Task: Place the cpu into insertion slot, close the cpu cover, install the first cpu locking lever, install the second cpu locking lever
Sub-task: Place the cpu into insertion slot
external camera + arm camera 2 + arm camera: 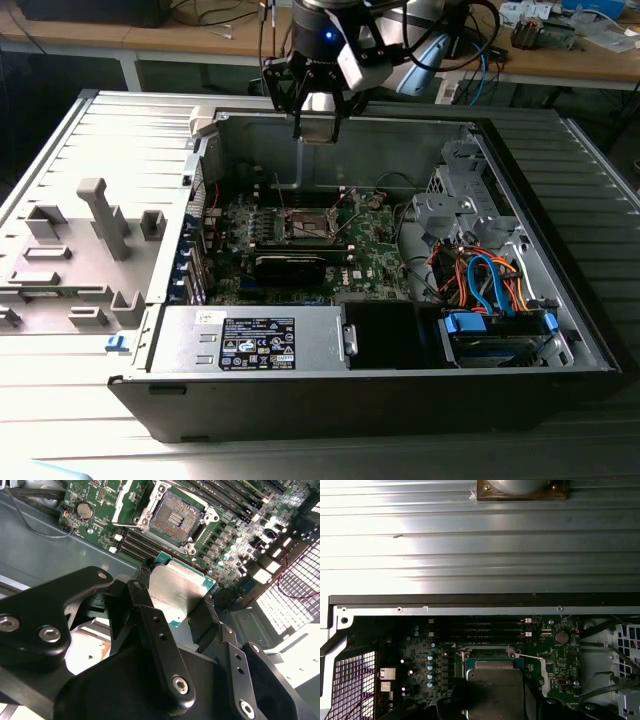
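My gripper hangs above the open computer case, over the back wall, and is shut on the cpu, a flat silver-topped square. In both wrist views the cpu sits clamped between the two black fingers. Below and apart from it, the insertion slot on the green motherboard lies bare, its contact field exposed. The cpu cover, a silvery frame, stands swung up at one side of the slot. Part of the slot shows just beyond the chip's edge.
A long black card lies on the board just in front of the slot. The power supply and a drive bay with blue and orange cables fill the case's near side. A grey fixture plate lies at the exterior view's left.
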Motion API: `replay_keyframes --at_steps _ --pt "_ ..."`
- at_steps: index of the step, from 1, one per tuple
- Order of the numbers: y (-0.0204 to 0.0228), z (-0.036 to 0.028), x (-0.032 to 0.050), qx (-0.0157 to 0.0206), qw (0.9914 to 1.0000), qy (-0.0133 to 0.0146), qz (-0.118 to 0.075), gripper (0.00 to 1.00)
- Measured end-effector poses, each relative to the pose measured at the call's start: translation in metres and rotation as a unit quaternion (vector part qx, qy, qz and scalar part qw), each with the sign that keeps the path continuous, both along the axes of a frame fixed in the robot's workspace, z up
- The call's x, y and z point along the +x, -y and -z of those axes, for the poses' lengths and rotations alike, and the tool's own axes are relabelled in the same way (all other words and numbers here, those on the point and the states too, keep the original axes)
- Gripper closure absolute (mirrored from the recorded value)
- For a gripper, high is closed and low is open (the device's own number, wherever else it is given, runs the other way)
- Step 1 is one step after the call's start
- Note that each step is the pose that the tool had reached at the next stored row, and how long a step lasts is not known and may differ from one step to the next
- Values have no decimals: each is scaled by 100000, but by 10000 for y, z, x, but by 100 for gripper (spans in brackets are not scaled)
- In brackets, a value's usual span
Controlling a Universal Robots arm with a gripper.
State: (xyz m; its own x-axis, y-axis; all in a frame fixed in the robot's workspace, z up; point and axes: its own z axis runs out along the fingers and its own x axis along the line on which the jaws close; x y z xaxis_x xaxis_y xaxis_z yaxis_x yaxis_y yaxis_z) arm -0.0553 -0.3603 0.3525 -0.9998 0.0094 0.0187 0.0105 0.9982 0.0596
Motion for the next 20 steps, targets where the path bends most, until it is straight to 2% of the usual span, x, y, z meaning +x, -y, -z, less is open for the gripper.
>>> replay_keyframes --at_steps 20 --pt "0 31 0 -3 100000 3 2 45"
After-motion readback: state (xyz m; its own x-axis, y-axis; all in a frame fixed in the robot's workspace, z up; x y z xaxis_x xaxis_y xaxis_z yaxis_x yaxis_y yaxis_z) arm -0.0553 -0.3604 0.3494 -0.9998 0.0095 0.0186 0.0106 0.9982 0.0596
